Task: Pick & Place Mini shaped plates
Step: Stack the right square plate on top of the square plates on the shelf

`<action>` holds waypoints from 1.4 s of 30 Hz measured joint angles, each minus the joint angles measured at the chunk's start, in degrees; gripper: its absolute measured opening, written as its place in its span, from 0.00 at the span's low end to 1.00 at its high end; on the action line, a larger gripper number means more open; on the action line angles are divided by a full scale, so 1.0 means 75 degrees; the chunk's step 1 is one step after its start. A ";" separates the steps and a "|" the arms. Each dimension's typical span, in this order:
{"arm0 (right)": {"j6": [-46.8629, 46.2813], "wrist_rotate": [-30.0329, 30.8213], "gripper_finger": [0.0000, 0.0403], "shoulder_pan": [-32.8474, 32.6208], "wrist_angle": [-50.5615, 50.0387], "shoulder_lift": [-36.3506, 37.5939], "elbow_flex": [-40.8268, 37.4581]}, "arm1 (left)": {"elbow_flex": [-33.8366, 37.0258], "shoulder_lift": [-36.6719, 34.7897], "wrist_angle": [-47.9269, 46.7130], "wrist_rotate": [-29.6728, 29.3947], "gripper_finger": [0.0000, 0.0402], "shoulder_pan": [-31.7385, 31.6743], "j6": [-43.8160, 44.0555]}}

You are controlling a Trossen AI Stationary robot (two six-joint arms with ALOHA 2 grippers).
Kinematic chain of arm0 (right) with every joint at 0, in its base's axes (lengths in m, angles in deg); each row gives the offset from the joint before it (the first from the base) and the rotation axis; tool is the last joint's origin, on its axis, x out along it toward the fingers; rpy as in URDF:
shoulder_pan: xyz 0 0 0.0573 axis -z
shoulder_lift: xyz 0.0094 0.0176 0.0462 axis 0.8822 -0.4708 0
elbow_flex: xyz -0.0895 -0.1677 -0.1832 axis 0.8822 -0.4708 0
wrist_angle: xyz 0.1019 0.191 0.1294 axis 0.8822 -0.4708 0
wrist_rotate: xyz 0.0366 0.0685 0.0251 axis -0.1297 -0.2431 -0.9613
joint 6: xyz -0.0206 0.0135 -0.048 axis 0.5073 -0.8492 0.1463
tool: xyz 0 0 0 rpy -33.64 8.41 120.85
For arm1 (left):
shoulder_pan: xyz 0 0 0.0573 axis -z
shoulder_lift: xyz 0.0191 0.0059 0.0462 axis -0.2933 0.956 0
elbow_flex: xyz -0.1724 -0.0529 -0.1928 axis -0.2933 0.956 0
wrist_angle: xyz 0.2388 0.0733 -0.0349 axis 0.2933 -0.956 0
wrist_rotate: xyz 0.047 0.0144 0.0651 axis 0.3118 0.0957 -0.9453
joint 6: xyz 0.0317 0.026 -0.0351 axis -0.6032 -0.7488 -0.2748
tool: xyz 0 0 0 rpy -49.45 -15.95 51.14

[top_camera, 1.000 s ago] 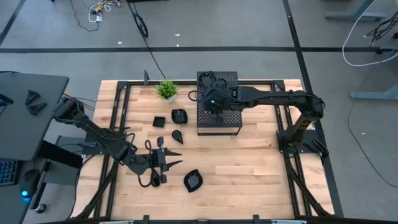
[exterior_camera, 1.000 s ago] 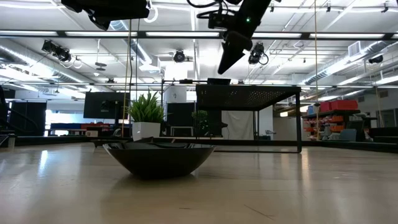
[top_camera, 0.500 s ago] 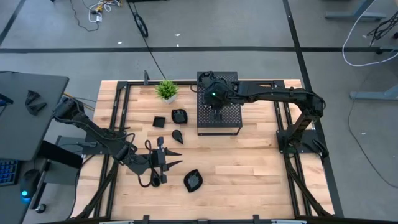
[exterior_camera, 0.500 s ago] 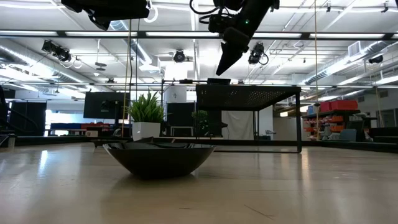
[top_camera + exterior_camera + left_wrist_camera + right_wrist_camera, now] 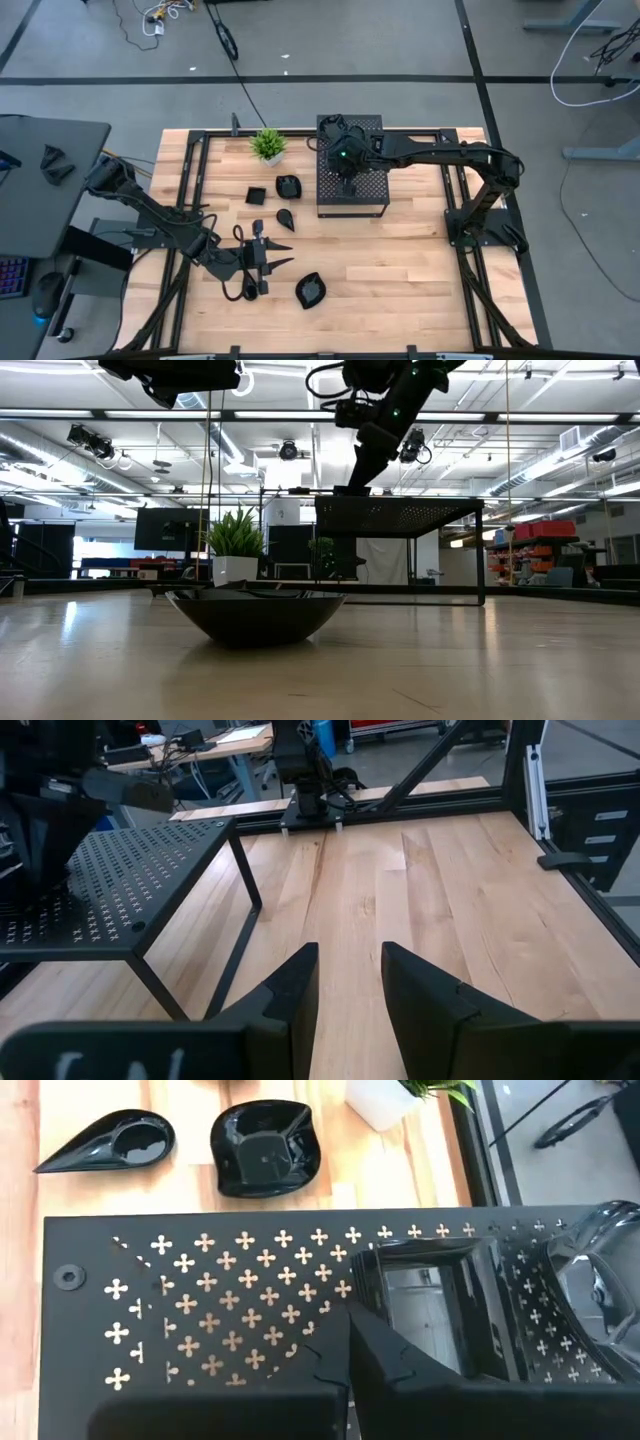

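High view: plank table point(image 5: 400, 260) on grey floor, mini shaped plates point(image 5: 287, 186) scattered left of the perforated box point(image 5: 351, 195), left pincer point(image 5: 262, 262) narrowly parted, empty, raised above the table; right wrist view alone shows right pincer point(image 5: 345, 1342) closed, empty, over the box top beside a square plate point(image 5: 432, 1295).

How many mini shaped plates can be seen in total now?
6. On the wood: square plate, rounded plate, teardrop plate, leaf plate. On the perforated box: second square plate, second rounded plate. More may hide under the right arm.
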 joint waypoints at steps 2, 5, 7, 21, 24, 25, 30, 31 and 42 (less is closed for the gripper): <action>0.0035 0.0002 0.01 -0.0044 0.0001 0.0001 0.0004 | 0.0000 0.0000 0.0000 -0.0002 0.29 0.0000 -0.0002; 0.0069 -0.0006 0.02 -0.0063 -0.0002 0.0044 0.0015 | 0.0000 0.0000 0.0000 -0.0003 0.29 0.0000 -0.0001; 0.0055 -0.0009 0.02 -0.0069 0.0030 0.0052 0.0020 | 0.0000 0.0000 -0.0001 0.0000 0.29 -0.0002 -0.0001; -0.0540 0.0021 0.01 0.0321 0.0320 0.0134 0.0023 | 0.0000 0.0000 -0.0003 -0.0003 0.29 -0.0003 -0.0003; -0.0471 -0.0002 0.01 0.0308 0.0328 0.0134 0.0023 | 0.0000 0.0000 -0.0002 -0.0001 0.29 -0.0003 -0.0003; -0.0438 -0.0009 0.01 0.0288 0.0325 0.0134 0.0023 | 0.0000 0.0000 -0.0003 -0.0002 0.29 -0.0003 -0.0003; -0.0376 0.0000 0.01 0.0086 0.0328 0.0139 0.0023 | 0.0000 0.0000 -0.0003 -0.0003 0.29 -0.0003 -0.0003; -0.0405 0.0013 0.01 0.0014 0.0316 0.0168 0.0023 | 0.0000 0.0000 -0.0003 0.0000 0.29 -0.0003 -0.0003; -0.0992 0.1703 0.01 -0.1807 0.0270 0.0425 0.0031 | 0.0000 0.0000 -0.0001 0.0000 0.29 0.0012 0.0135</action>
